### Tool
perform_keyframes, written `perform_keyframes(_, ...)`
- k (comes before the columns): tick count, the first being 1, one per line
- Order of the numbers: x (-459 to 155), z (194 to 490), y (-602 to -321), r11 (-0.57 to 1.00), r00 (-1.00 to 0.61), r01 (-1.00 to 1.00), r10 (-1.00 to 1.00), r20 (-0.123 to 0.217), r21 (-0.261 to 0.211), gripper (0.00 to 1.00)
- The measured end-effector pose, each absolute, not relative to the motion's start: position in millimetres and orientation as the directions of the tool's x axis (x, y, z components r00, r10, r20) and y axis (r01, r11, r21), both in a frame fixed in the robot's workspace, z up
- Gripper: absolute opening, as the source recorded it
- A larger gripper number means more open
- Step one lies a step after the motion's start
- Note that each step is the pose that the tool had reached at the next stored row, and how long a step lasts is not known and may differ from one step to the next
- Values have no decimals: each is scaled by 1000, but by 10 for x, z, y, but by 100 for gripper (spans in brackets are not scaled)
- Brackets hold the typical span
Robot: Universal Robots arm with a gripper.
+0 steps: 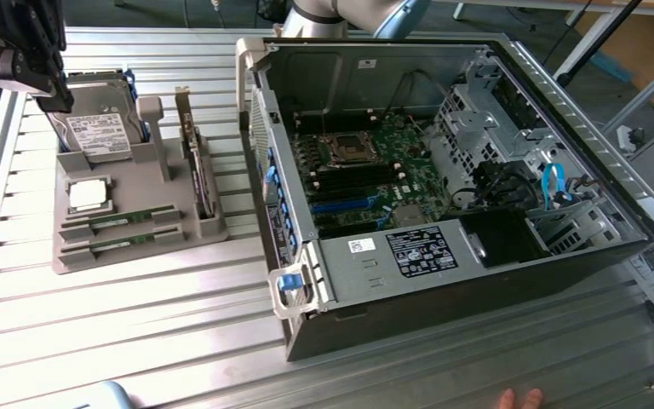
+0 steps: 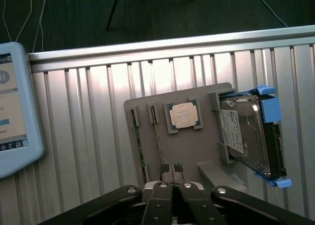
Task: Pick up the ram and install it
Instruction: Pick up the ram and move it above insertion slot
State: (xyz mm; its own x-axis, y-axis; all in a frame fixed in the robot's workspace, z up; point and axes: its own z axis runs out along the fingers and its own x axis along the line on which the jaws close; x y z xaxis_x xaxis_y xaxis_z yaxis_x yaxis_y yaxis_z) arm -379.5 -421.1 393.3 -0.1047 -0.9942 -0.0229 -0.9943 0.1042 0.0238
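The fingers (image 2: pixel 164 175) are pressing together, closed on nothing, and are hovering high over the gray tray (image 1: pixel 151 204). The ram (image 1: pixel 119 223) is standing on its long edge in a slim slot on that tray, untouched, with a second stick (image 1: pixel 119 247) standing just beside it. The tray is also carrying a silver processor chip (image 1: pixel 86 194), a hard drive (image 1: pixel 100 132) and an upright expansion card (image 1: pixel 198 175). Nothing of the task is looking done yet: both the pick-up and the fitting are waiting. The open computer case (image 1: pixel 339 77) is sitting near the tray, toward the exterior view's right, its motherboard (image 1: pixel 390 153) showing. Everything is resting on a ribbed metal desk (image 1: pixel 134 332), the tray sitting close to one long edge. A tablet (image 2: pixel 12 112) is lying near a desk corner, a person's fingertips (image 1: pixel 507 399) are peeking over another edge, and dark floor is showing beyond.
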Motion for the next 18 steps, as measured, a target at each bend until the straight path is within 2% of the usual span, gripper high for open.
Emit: perform_keyframes(18, -3795, 3933, -4211, 60, -61, -998, -998, -23, 22, 11)
